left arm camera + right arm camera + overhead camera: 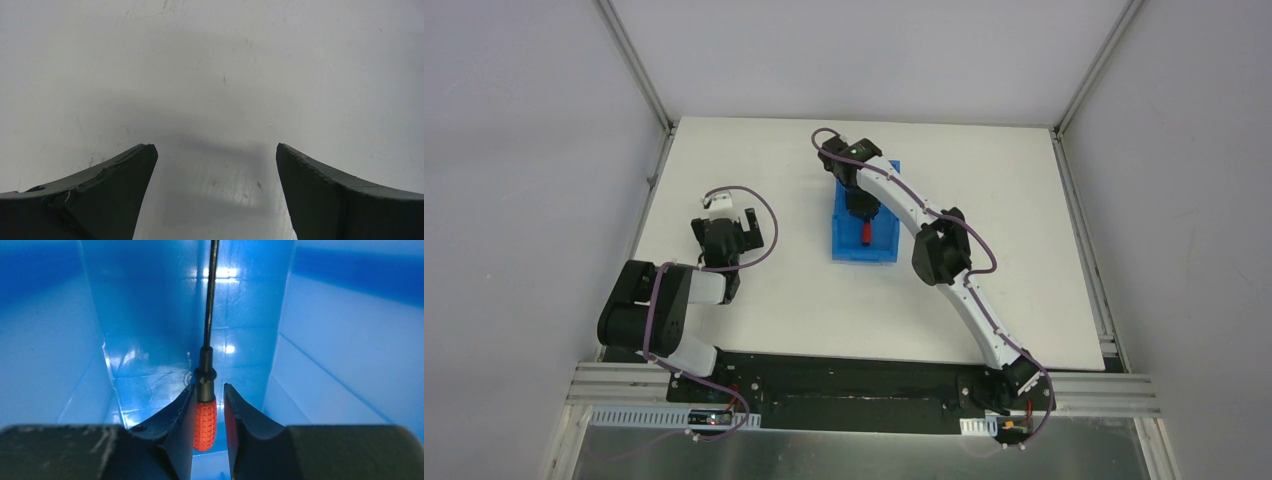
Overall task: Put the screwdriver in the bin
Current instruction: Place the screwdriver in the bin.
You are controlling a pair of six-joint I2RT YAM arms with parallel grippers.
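The screwdriver, red handle and thin black shaft, lies inside the translucent blue bin with its shaft pointing away from the wrist camera. My right gripper is down in the bin with its jaws on either side of the handle. The left finger touches the handle and a narrow gap shows at the right finger, so the gripper is slightly open. In the top view the bin sits mid-table with the right gripper over it and the red handle showing. My left gripper is open and empty over bare table.
The white table is bordered by grey walls and a metal frame. The right arm arches from the near right edge to the bin. The left arm is folded at the near left.
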